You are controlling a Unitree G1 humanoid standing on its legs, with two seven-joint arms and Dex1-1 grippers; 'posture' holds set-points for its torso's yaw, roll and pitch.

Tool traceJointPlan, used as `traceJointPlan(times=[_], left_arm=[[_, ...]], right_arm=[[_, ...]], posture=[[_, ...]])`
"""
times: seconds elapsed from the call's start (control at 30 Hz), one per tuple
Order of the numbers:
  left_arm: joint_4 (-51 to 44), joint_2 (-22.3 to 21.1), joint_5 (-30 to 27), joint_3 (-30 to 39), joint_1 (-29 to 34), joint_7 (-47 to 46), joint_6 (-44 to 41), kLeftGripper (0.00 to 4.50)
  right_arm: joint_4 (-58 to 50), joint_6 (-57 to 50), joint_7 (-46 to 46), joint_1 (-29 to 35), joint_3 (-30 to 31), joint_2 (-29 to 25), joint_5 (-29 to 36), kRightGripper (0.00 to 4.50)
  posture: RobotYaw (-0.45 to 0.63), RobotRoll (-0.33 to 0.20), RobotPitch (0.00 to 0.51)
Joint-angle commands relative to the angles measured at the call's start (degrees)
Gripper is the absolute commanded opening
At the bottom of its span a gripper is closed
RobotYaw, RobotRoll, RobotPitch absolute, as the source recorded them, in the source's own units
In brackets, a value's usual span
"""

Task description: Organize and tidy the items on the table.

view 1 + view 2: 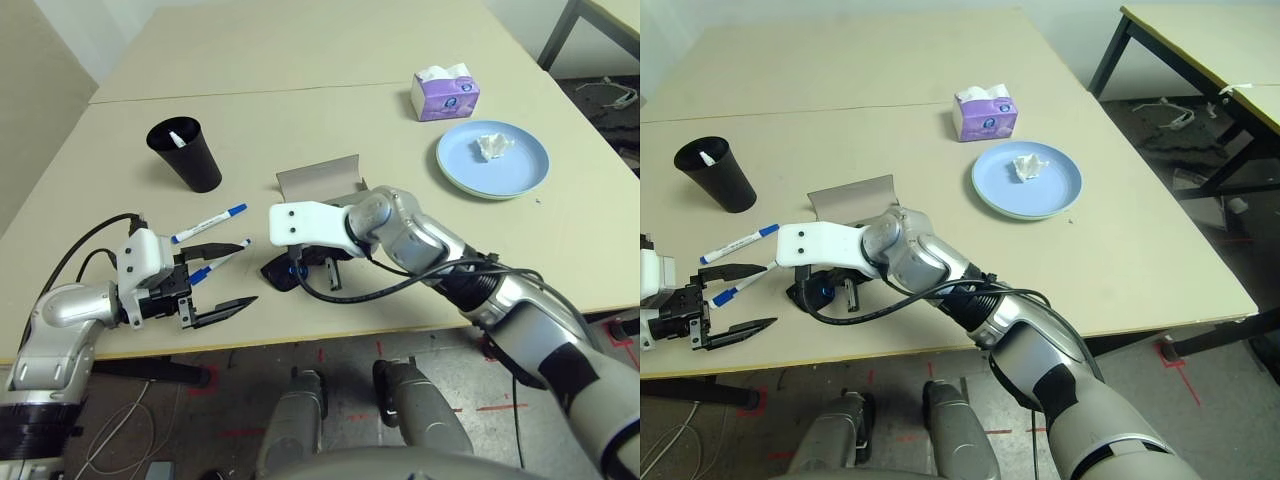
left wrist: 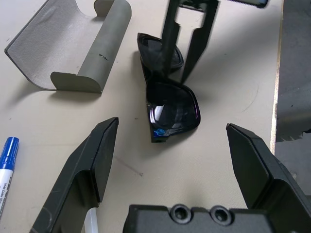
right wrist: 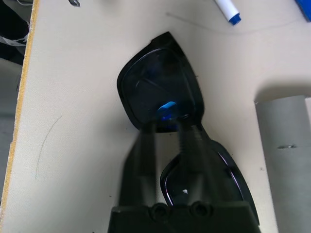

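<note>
Black sunglasses [image 1: 281, 272] lie folded near the table's [image 1: 300, 60] front edge. My right gripper [image 1: 318, 277] comes down on them, its fingers [image 3: 145, 150] starting to open above the frame near the bridge. The grey glasses case [image 1: 320, 180] stands open just behind. My left gripper [image 1: 250, 270] is open, a short way left of the sunglasses and pointing at them. One blue-capped marker [image 1: 208, 223] lies beyond it, a second [image 1: 212, 264] beside its upper finger. A crumpled white tissue [image 1: 491, 146] rests on the light-blue plate [image 1: 520, 170], which is stacked on the light-green one.
A black tapered cup [image 1: 187, 152] with something white inside stands at the back left. A purple tissue pack [image 1: 445, 94] sits behind the plates. The table's front edge runs close under both grippers.
</note>
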State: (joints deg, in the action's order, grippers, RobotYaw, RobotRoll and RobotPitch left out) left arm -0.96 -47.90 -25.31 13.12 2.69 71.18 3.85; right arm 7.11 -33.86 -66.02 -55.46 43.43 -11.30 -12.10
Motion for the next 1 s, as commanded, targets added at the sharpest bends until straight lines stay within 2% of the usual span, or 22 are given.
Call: traceJointPlan(times=[0.03,0.27,0.8,1.0], left_arm=[[0.70,0.09,0.69,-0.79,0.52,0.23,-0.12,4.50],[0.71,0.24,0.87,-0.94,0.86,0.14,-0.11,4.50],[-1.29,1.14,0.86,-0.76,2.64,-1.04,-0.29,4.50],[-1.17,1.19,1.03,-0.66,2.77,-1.09,-0.14,4.50]], right_arm=[[-1.50,-0.06,-0.63,-1.58,-0.56,-0.13,-0.09,2.02],[-0.37,2.10,-0.62,-2.90,0.29,0.11,-0.40,4.49],[4.32,13.39,-1.38,-1.63,2.74,-2.02,-5.59,4.49],[4.51,14.24,-1.85,-1.76,1.89,-0.64,-6.03,4.49]], posture=[[-0.09,0.000,0.182],[-0.09,0.000,0.181],[-0.07,0.000,0.186],[-0.07,0.000,0.185]])
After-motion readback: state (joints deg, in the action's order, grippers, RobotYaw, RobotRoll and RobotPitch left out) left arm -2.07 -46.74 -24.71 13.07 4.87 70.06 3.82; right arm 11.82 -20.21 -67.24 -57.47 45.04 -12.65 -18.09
